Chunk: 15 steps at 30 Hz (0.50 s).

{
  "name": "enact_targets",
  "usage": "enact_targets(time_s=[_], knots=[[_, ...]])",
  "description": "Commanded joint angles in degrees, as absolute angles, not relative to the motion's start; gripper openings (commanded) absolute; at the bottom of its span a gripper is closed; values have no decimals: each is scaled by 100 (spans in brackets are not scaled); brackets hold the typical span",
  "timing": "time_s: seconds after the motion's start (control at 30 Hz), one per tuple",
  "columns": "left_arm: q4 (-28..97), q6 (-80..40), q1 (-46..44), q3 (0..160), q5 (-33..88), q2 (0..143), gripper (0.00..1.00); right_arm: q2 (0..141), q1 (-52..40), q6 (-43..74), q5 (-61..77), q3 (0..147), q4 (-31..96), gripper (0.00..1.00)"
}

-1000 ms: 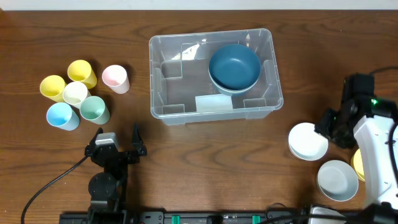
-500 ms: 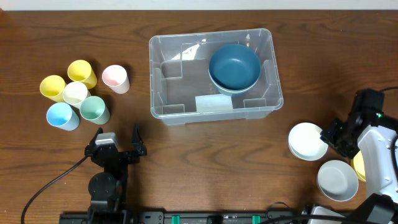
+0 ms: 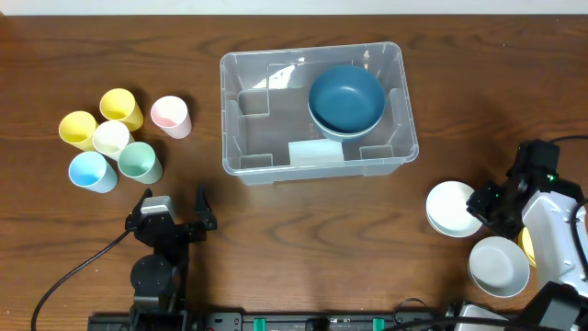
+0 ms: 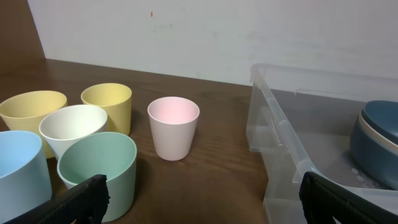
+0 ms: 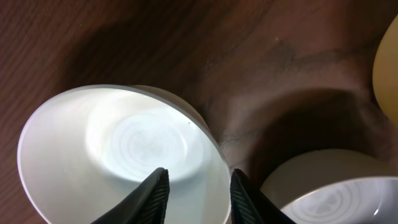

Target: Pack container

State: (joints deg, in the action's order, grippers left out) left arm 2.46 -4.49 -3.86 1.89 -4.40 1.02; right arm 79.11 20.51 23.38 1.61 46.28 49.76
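The right gripper [image 5: 196,198] is hanging low over the near white bowl [image 5: 118,149], its jaws parted and straddling the bowl's right rim, one finger inside and one outside, not yet pinching. That rim looks like the sensible place to grip: the bowl is probably light and rigid, but its glossy surface may be slippery, so a firm pinch on the wall seems wise. A second white bowl [image 5: 336,193] is sitting just beside it, with a yellow dish [image 5: 388,56] at the edge.

Farther up the table, well apart from these bowls, the container [image 3: 266,129] is standing upright and uncovered, already holding a dark blue bowl [image 3: 346,99] at its right end. It is likely light, thin-walled and a little flexible; its rimmed edge would be the best hold.

Farthest left, the left gripper [image 3: 175,225] is resting wide open near the cups [image 3: 112,138].
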Motion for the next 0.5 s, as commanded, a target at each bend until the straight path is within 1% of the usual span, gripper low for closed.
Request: enact_targets(time_s=[0.0, 0.47], knots=[[379, -432, -366, 23, -447, 104, 98, 7874, 2132, 2268, 196, 4550, 4941, 34], [379, -432, -366, 23, -447, 104, 98, 7876, 2132, 2320, 196, 4077, 4569, 32]])
